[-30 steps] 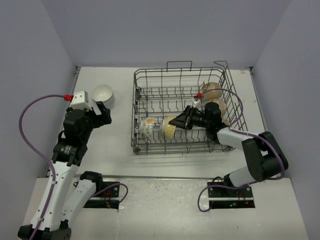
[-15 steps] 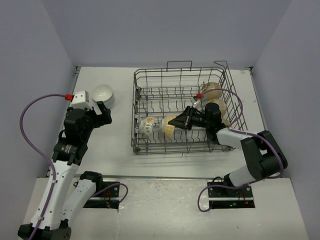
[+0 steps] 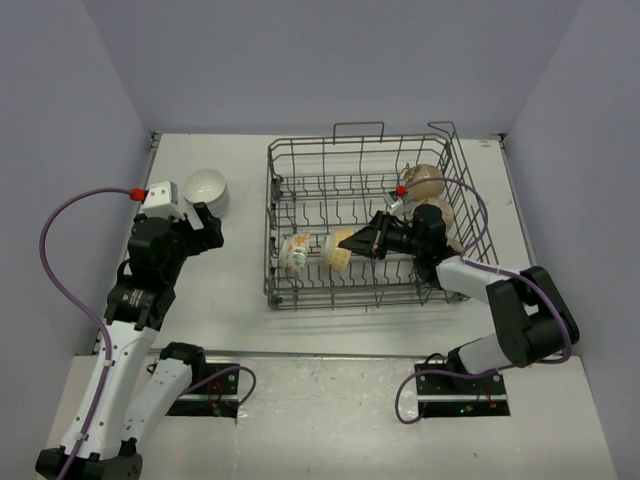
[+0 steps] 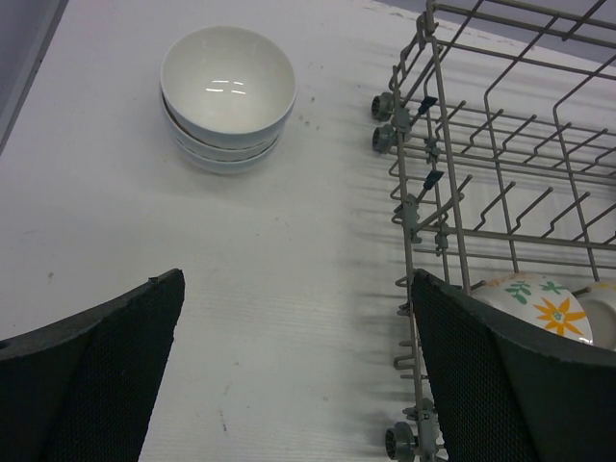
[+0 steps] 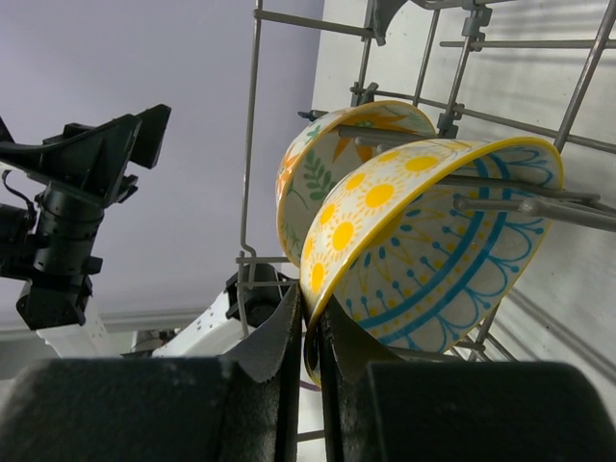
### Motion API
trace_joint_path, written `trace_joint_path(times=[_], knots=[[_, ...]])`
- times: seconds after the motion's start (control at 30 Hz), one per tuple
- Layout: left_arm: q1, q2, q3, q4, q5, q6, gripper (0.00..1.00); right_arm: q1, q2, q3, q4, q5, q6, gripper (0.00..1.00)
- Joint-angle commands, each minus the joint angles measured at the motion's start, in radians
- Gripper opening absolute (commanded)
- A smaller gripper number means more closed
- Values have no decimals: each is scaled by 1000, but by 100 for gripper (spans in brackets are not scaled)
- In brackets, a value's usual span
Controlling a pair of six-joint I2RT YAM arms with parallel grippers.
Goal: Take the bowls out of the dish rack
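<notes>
The dish rack (image 3: 350,140) stands mid-table. Low at its front, my right gripper (image 3: 347,243) is shut on the rim of a yellow sun-patterned bowl (image 3: 338,255), which leans on the tines. In the right wrist view the jaws (image 5: 310,313) pinch that rim, with the bowl (image 5: 433,250) above them. A second floral bowl (image 3: 295,253) leans just to its left. Two beige bowls (image 3: 425,181) sit at the rack's back right. My left gripper (image 3: 207,222) hangs open over bare table, beside a stack of white bowls (image 3: 207,190).
The rack's left wall (image 4: 414,192) with small wheels stands close to the left gripper's right finger. The white stack (image 4: 228,91) lies ahead of it. Grey walls close in the table on three sides.
The right gripper's jaws have closed the last bit onto the sun-patterned bowl's rim. The left arm has not moved.
</notes>
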Motion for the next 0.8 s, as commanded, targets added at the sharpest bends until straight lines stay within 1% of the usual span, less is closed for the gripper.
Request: trace_joint_path(times=[0.0,0.3,0.77], knots=[[-3,0,3,42,-13,24,100,-29,-95,94,164,-58,1,0],[-3,3,4,42,-16,24,100,-32,-115,151,164,-82,-2,0],[-3,6,6,42,-18,24,100,-58,-93,240,180,-118,21,0]])
